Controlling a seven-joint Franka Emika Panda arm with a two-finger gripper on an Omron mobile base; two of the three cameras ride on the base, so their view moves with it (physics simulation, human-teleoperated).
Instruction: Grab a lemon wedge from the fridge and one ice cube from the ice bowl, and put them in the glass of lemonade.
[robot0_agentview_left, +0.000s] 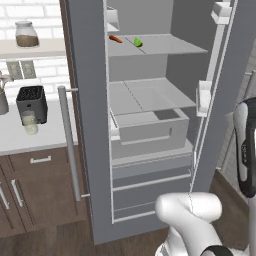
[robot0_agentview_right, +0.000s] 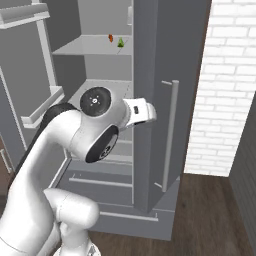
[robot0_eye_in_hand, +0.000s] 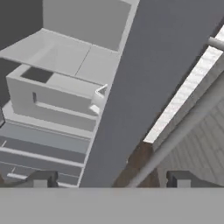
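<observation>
Fridge (robot0_agentview_left: 90, 125) interior, door ajar; lemon wedge (robot0_agentview_left: 138, 42) on shelf well above wide-open, empty claw (robot0_eye_in_hand: 111, 178). Likely light, slippery; pinch flat flanks.

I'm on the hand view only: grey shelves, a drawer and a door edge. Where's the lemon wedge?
Observer: The lemon wedge lies on an upper shelf of the fridge, above the shelves you see.
Operator: Anything beside it?
Observer: A thin orange-red stick lies on the same shelf, to the wedge's left in the left base view, apart from it.
Operator: And the lemonade?
Observer: The glass of lemonade stands on the counter left of the fridge, in front of the black toaster.
Operator: Is my gripper empty?
Observer: Your own view shows the gripper open, with nothing between its tips.
</observation>
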